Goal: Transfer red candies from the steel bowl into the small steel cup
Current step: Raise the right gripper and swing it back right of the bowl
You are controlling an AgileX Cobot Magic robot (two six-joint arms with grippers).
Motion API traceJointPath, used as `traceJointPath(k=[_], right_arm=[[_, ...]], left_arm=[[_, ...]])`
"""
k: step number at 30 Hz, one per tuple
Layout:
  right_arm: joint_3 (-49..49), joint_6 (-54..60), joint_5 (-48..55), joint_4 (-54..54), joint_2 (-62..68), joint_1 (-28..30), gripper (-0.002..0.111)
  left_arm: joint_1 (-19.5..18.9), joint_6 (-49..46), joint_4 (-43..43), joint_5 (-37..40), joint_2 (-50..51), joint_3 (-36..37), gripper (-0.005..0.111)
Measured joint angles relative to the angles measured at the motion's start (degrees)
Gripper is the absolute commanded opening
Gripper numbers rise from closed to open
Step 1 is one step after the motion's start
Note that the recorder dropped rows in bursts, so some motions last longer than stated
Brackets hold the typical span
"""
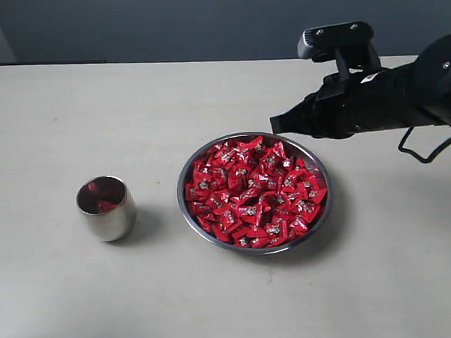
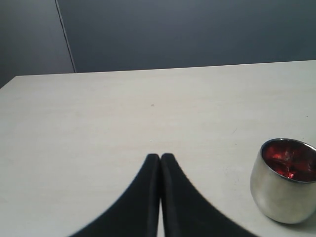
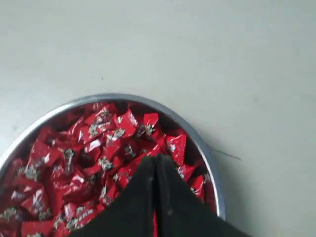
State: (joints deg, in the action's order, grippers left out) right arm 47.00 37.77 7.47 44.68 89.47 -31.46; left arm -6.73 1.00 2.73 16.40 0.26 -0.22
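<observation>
**While the right gripper (image 1: pixel 274 124) is hanging with its jaws pressed together, the red candies (image 1: pixel 253 194) are lying heaped in the steel bowl (image 1: pixel 183 187)**

Where the left gripper (image 2: pixel 160 157) is hovering well above the pale table (image 2: pixel 98 123), closest to its own wrist camera, its two black fingers are meeting along their inner faces and gripping nothing. A little beyond those tips and off to one side, the small steel cup (image 2: pixel 279 192) is standing upright on the table, and red wrappers are showing inside its mouth.

In the exterior view the cup is sitting on the left part of the table. The steel bowl is resting flat to its right, apart from it, with bare table between them. The red candies are filling the bowl almost from rim to rim in a loose heap, their silvery marks catching the light.

Past the heap, over the bowl's far right rim, the right gripper is pointing leftward and slightly downward. Its black fingers are lying flat against each other with nothing between them. Its wrist view is showing the tips above the candies just inside the rim; whether they are touching the wrappers I cannot tell. A black camera block (image 1: pixel 338 38) is riding on top of that arm, and a thin black cable (image 1: pixel 426 160) is looping beneath it.

Farthest off, behind the table's back edge, a dark blue-grey wall (image 1: pixel 167 22) is closing the scene.
</observation>
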Motion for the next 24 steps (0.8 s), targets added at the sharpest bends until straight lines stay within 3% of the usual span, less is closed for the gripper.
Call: traceJointPath(k=[9, 14, 24], right_arm=[[-18.8, -3.4, -32.9, 7.6, -16.1, 0.0, -0.001], [-21.9, -5.4, -35.0, 7.7, -19.9, 0.0, -0.001], [-22.3, -35.7, -32.2, 21.7, -20.8, 0.0, -0.001]], left_arm=[[0.0, 0.0, 0.0, 0.0, 0.0, 0.0, 0.000], [0.0, 0.0, 0.0, 0.0, 0.0, 0.0, 0.000], [0.0, 0.0, 0.0, 0.0, 0.0, 0.0, 0.000]])
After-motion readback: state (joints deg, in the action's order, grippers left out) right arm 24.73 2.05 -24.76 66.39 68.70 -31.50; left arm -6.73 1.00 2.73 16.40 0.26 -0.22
